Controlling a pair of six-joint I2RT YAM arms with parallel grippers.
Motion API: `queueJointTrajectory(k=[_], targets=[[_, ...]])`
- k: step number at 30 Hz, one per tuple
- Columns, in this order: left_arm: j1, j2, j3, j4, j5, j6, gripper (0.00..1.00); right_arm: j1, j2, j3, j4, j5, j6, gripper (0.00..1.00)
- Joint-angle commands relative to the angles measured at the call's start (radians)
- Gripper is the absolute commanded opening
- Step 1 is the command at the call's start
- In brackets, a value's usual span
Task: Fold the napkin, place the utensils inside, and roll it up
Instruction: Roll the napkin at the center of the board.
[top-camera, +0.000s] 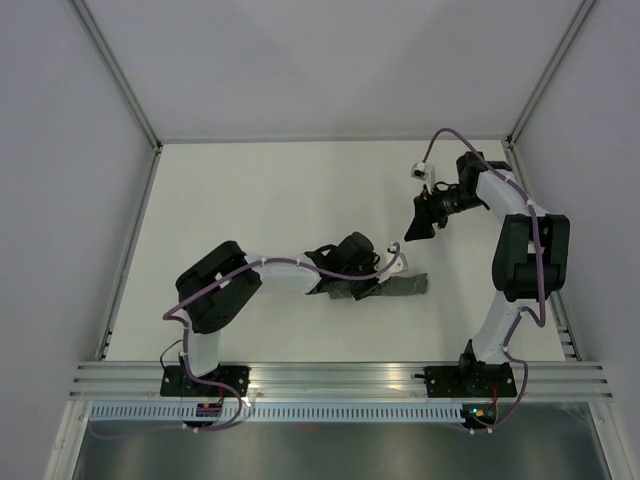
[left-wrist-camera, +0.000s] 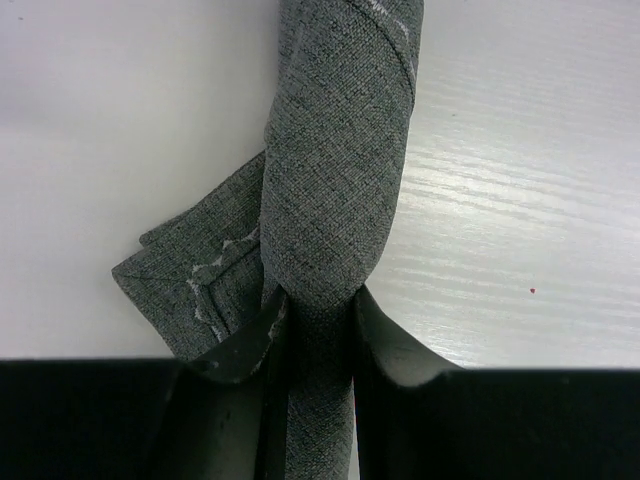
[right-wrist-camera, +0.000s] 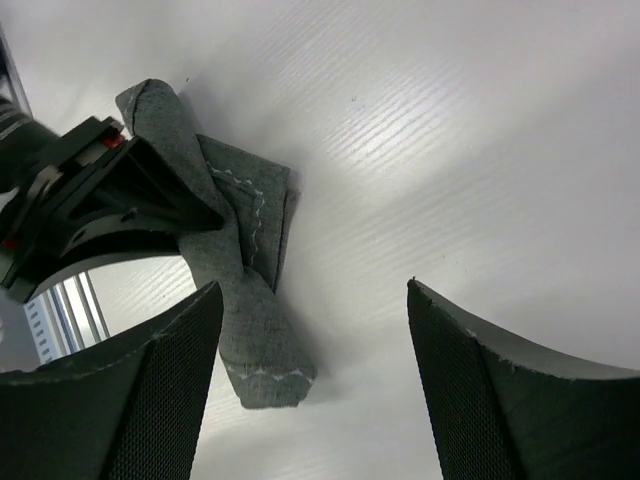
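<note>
Left gripper (left-wrist-camera: 318, 340): two black fingers (left-wrist-camera: 245, 350) fill the bottom of the left wrist view. They are closed on the middle of the roll, one on each side, with cloth pinched between them.
Napkin (left-wrist-camera: 335, 150): a dark grey woven cloth napkin, wound into a thick roll that runs away from the left gripper across the table. A flatter folded flap with a thin pale stitched line sticks out on one side near the pinched part.
Napkin from above (top-camera: 400, 287): it lies on the near half of the table, a little right of the middle. Its middle is under the left gripper (top-camera: 355, 262) and its free end points right.
Napkin from the right wrist (right-wrist-camera: 245, 300): the free end is squared off, with pale stitching across it, and rests flat on the table.
Right gripper (right-wrist-camera: 315, 290): the jaws stand wide apart with nothing between them. It is raised above the table, looking down on the roll.
Right gripper from above (top-camera: 420, 225): it is further back and to the right of the napkin, apart from it.
Table (top-camera: 280, 190): a white tabletop with a faint wood grain.
Near edge: a ribbed aluminium rail (top-camera: 340, 375) carries both arm bases.
Cables: purple cables (top-camera: 455, 135) loop along each arm.
</note>
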Motion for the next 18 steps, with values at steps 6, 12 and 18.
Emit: queueJointTrajectory(k=[6,12,18], targets=[[0.086,0.179,0.145,-0.433,0.267,-0.116,0.02,-0.120,-0.190,-0.059,-0.217,-0.173,-0.359,0.78],[0.139,0.239,0.210,-0.522,0.372,-0.125,0.02,-0.088,-0.507,-0.428,0.094,-0.043,-0.320,0.76],[0.173,0.299,0.285,-0.598,0.427,-0.132,0.02,0.154,-0.790,-0.775,0.578,0.260,-0.135,0.77]])
